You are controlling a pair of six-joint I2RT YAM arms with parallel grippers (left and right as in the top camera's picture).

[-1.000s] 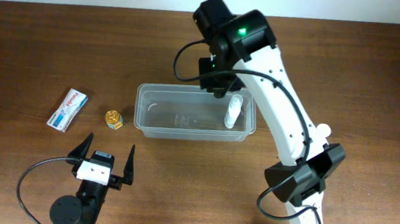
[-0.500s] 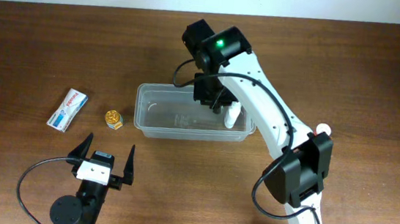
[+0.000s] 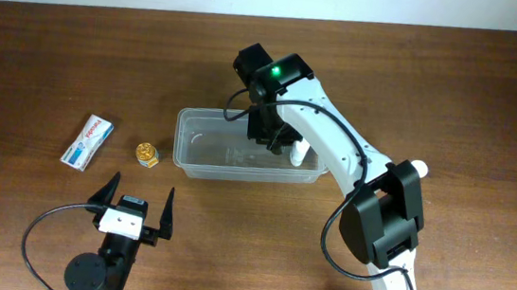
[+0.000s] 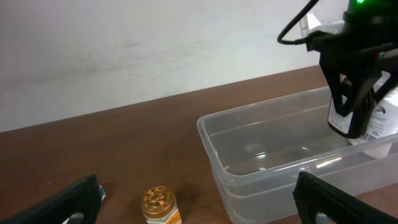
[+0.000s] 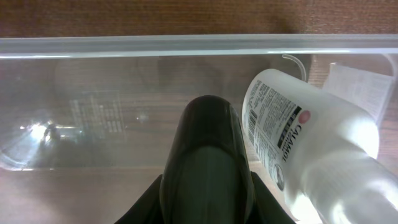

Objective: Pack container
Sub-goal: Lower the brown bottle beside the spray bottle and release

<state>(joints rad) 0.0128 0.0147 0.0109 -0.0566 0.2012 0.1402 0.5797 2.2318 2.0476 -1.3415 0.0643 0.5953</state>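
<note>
The container (image 3: 206, 113), a clear plastic bin, sits mid-table; its far wall (image 5: 124, 45) and near corner (image 4: 214, 155) show in the wrist views. A white labelled bottle (image 3: 301, 151) (image 5: 298, 143) leans in its right end. My right gripper (image 3: 272, 135) (image 5: 208, 205) hangs over the bin's middle, shut on a dark bottle (image 5: 208, 155) (image 4: 346, 118) that points down into it. At the front left my left gripper (image 3: 143, 188) (image 4: 193, 208) stands open and holds nothing.
A small gold-capped bottle (image 3: 147, 154) (image 4: 160, 205) stands just left of the container. Further left lies a white, blue and red tube pack (image 3: 89, 141). A white wall borders the table's far edge.
My right arm has come down over the container with the dark bottle. The left arm has not moved.
</note>
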